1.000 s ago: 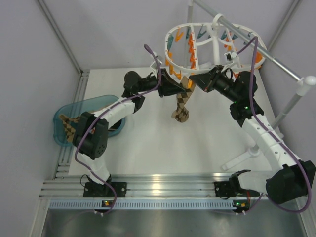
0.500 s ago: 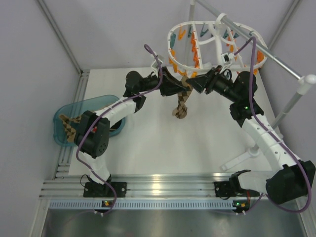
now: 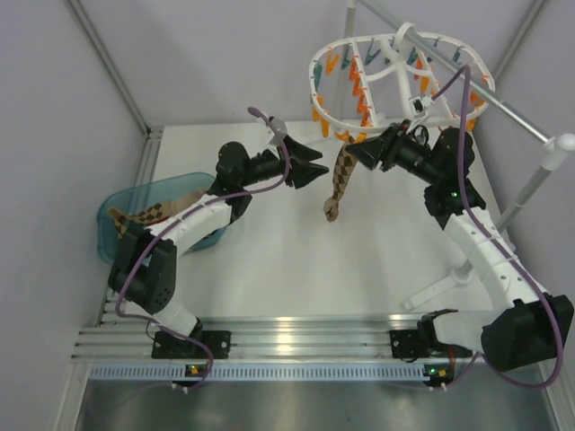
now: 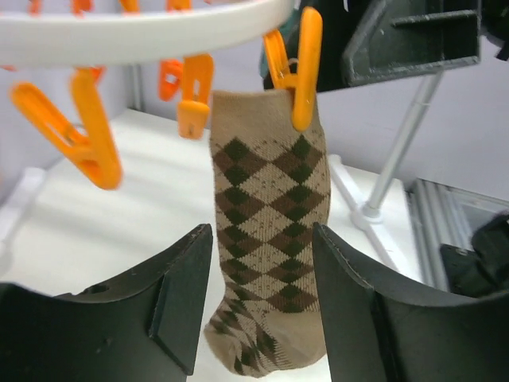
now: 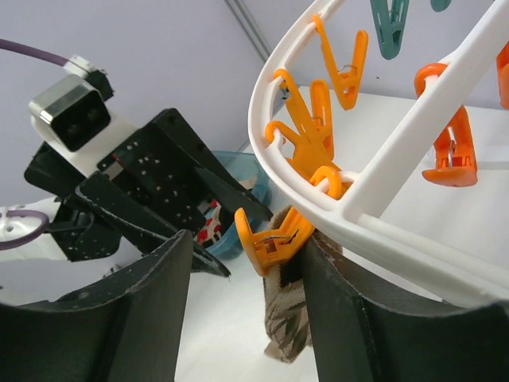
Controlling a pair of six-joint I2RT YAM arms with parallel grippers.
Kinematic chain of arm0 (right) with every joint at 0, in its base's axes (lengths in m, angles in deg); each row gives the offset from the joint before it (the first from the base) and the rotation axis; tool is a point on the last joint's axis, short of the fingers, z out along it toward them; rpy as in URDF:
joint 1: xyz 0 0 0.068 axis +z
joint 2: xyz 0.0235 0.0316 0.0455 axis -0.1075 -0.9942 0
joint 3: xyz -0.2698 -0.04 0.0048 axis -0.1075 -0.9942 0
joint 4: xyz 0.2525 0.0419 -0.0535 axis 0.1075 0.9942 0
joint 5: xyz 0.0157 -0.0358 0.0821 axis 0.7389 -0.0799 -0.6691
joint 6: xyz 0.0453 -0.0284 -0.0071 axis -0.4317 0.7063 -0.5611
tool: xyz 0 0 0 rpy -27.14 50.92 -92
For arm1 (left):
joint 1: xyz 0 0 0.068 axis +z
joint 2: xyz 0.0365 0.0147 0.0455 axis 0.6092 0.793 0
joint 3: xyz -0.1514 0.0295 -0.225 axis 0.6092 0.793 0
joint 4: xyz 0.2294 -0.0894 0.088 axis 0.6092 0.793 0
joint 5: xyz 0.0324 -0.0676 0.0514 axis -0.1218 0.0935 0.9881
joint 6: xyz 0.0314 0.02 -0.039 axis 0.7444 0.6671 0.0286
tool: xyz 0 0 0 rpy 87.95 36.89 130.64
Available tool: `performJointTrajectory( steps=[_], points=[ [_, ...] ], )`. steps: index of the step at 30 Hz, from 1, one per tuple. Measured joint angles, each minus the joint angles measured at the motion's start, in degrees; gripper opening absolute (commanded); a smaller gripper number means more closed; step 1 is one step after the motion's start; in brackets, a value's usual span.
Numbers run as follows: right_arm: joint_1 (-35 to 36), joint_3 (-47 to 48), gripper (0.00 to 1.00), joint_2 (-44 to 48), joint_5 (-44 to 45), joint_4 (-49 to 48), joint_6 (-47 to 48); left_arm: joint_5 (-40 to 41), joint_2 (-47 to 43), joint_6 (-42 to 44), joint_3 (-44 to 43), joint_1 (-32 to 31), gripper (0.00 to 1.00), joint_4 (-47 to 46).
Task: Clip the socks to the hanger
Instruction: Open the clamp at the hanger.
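Tan argyle knit sock (image 4: pixel 266 239) hangs from orange plastic clip (image 4: pixel 301 72) on oval hanger (image 4: pixel 143 32).

The left claw (image 3: pixel 319 168) and right claw (image 3: pixel 353 154) have opened, and the left has drawn off the sock (image 3: pixel 340 180).

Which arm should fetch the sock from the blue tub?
Left, probably. The left claw is open and empty, and the tub with the sock sits beside that arm; the right claw is farther off.

Blue tub (image 3: pixel 104 239), perhaps holding something red (image 5: pixel 209 229), sits well apart from grey stand (image 3: pixel 528 190).
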Motion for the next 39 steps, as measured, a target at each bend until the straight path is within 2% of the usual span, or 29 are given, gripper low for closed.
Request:
performJointTrajectory(
  steps=[4,11,12,13,15,26,34,39],
  points=[
    [-1.05,0.00,0.67,0.42,-0.85,1.77,1.14,5.77,-0.68,4.70,0.26,-0.26,0.59,0.09],
    [-2.49,0.00,0.77,1.55,-0.79,6.36,4.02,11.06,3.96,7.58,-1.51,-0.83,0.59,-1.92],
    [-2.54,0.00,0.80,1.66,-0.59,6.93,4.39,11.43,4.66,7.74,-1.77,-1.09,0.59,-2.36],
    [-2.56,0.00,0.88,1.79,-0.31,7.67,4.72,11.67,5.38,7.80,-2.10,-1.44,0.59,-2.89],
    [-2.58,0.00,0.93,2.21,0.39,9.25,5.57,11.98,6.34,7.85,-2.38,-2.32,0.57,-3.87],
    [-2.64,0.00,0.94,7.82,6.23,17.59,11.41,12.76,7.72,8.02,-3.30,-6.84,0.54,-9.29],
    [-3.41,0.00,0.94,11.37,7.65,22.69,15.52,14.80,10.93,7.98,-6.78,-8.55,0.54,-9.86],
    [-4.33,-0.24,0.93,12.92,7.56,25.59,17.05,15.61,13.03,7.96,-8.11,-10.03,0.57,-11.04]
  ],
)
